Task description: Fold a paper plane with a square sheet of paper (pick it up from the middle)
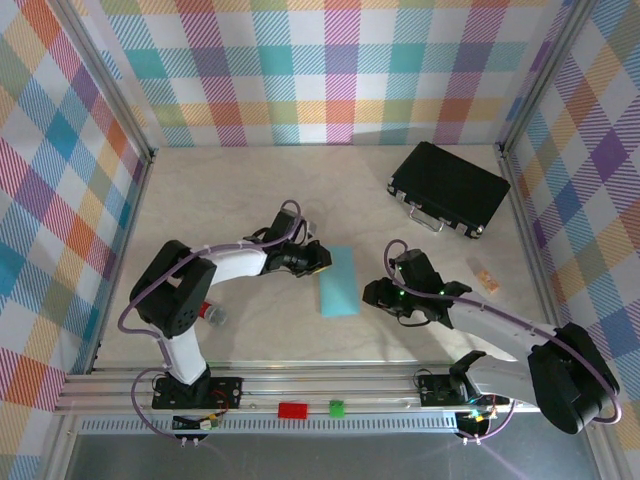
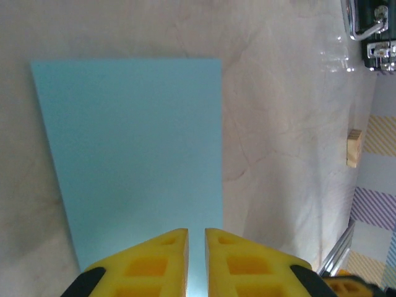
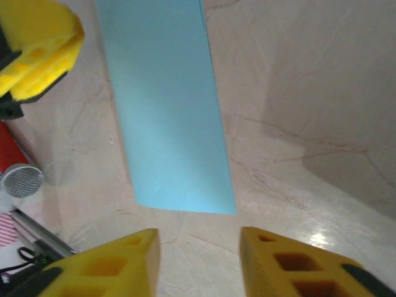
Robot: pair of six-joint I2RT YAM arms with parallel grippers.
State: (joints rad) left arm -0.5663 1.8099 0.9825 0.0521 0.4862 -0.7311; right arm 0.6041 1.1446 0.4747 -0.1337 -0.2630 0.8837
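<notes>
The square sheet of paper (image 1: 338, 281) is light blue and lies flat on the table as a narrow rectangle, not a pointed plane shape. My left gripper (image 1: 320, 258) hovers over the sheet's upper left edge. In the left wrist view its yellow fingers (image 2: 154, 260) stand a narrow slit apart above the paper (image 2: 136, 154), with nothing clamped in the gap (image 2: 197, 238). My right gripper (image 1: 368, 293) sits just right of the sheet's lower end. In the right wrist view it (image 3: 198, 238) is open over bare table, a little short of the paper's edge (image 3: 167, 111).
A black case (image 1: 450, 188) lies at the back right, its metal handle (image 2: 365, 25) facing the arms. A small wooden block (image 1: 487, 279) rests near the right wall. A red object with a silver end (image 1: 210, 312) lies by the left arm's base.
</notes>
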